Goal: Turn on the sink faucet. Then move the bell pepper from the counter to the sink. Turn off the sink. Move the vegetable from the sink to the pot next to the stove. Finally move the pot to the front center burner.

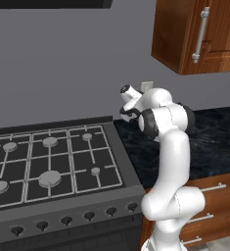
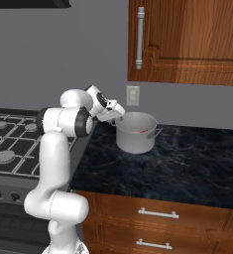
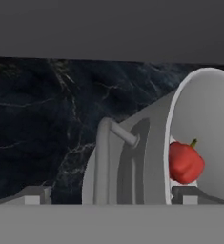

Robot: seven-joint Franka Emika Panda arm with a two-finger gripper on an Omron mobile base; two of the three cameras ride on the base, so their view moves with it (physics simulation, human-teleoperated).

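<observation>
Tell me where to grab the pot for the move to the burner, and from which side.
Take the pot by the near side handle, the bar facing the open gripper. It juts from the wall, so the fingers can straddle it. The bell pepper sits inside; keep the pot level.

Arm (image 2: pixel 56 154) stands upright from the base, upper link vertical, then folds at the elbby joint and reaches forward and slightly down. In the left base view the arm (image 1: pixel 171 162) hides most of the hand; the wrist (image 1: pixel 131 100) projects to the left of the elbow. Gripper (image 2: pixel 119 112) sits at the end of the tilted wrist. Hand view: both fingertips (image 3: pixel 35 195) wide apart, jaws open, the pot's handle and rim between them.
</observation>
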